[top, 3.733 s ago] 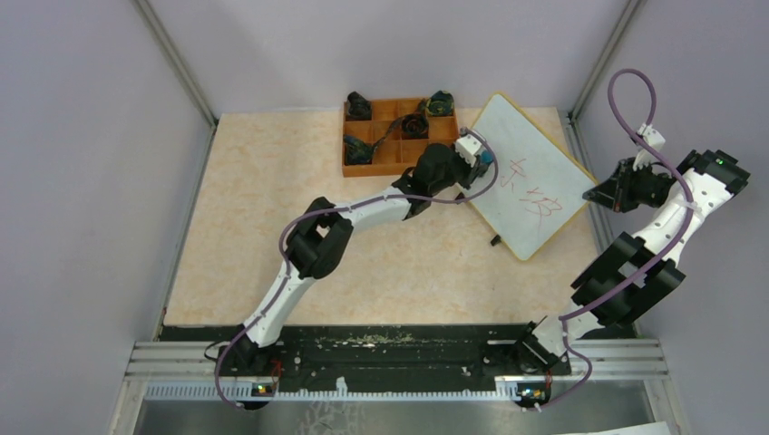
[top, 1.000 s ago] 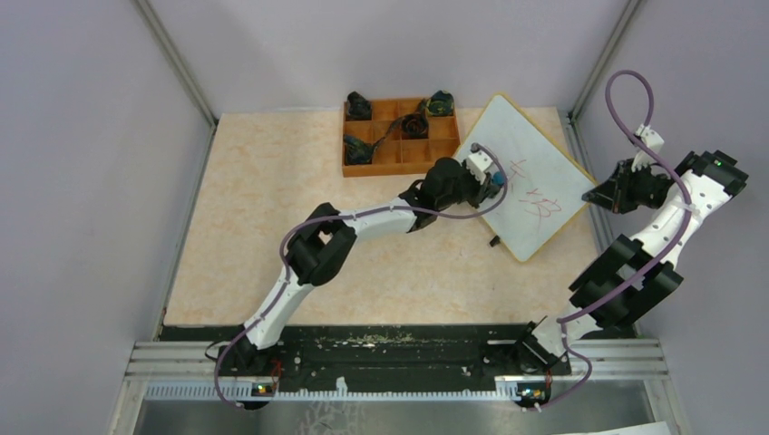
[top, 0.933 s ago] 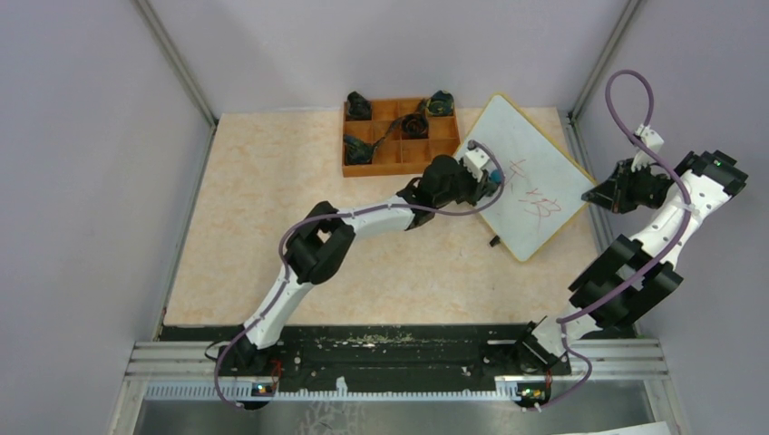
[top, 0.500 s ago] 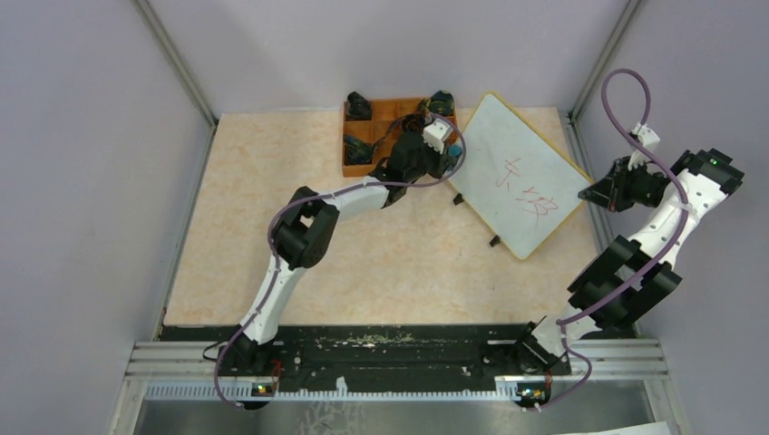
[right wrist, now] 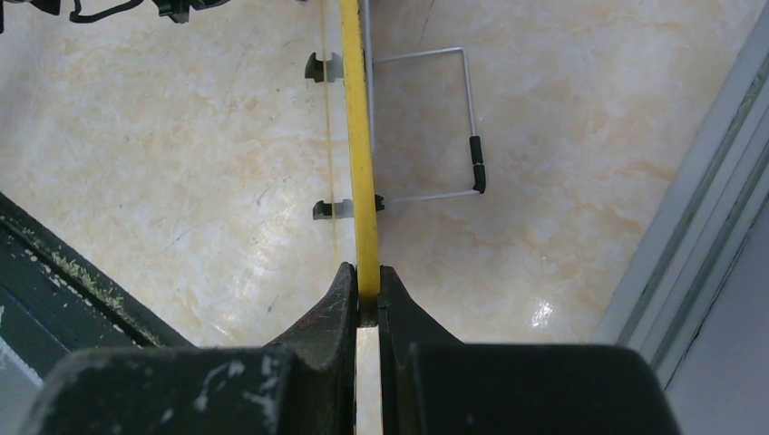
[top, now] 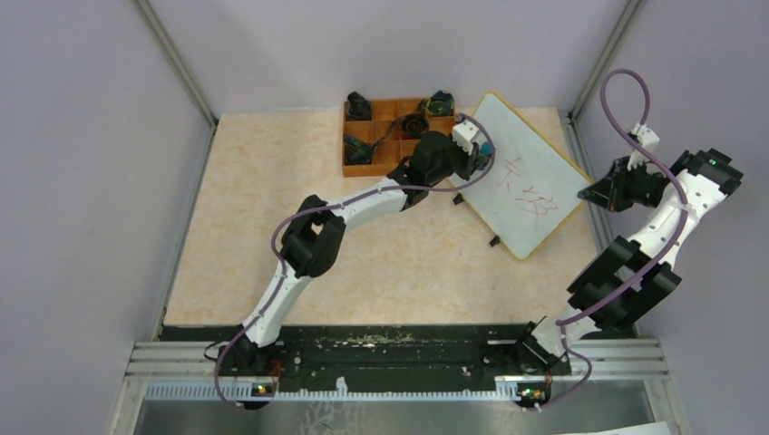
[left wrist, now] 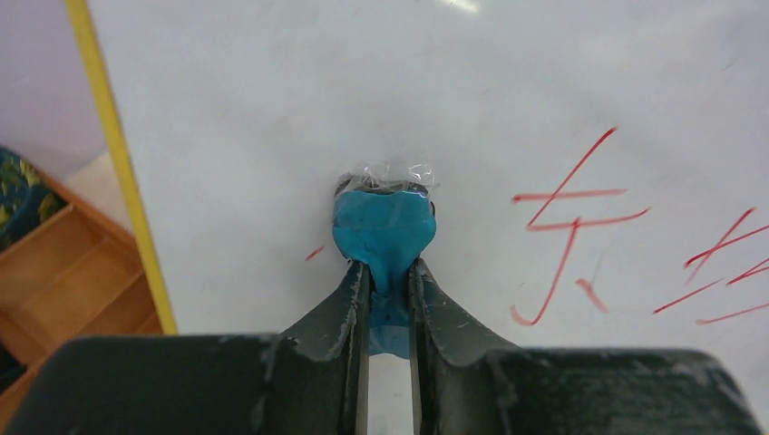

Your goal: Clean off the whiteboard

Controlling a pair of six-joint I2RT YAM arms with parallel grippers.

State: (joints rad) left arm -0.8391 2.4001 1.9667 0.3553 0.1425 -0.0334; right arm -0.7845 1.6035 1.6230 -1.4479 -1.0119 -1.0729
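The whiteboard (top: 535, 149) stands tilted at the back right, white with a thin yellow frame, and red handwritten marks (top: 530, 190) sit near its middle. My left gripper (top: 478, 152) is shut on a blue eraser wad (left wrist: 384, 222). The wad presses on the whiteboard's face (left wrist: 254, 100), just left of the red strokes (left wrist: 571, 227). A tiny red fleck (left wrist: 314, 253) lies beside the wad. At the board's right side, my right gripper (top: 596, 193) is shut on the yellow frame edge (right wrist: 357, 136), which runs straight out from between its jaws.
An orange compartment tray (top: 353, 164) with dark parts stands just left of the board. Behind the board are a wire stand (right wrist: 467, 109) and black feet (right wrist: 323, 66). A metal rail and grey wall (right wrist: 716, 199) run close on the right.
My left gripper, with the blue wad, swung left off the board toward the tray, then came back onto the board's upper left part. The right gripper kept its hold on the frame.
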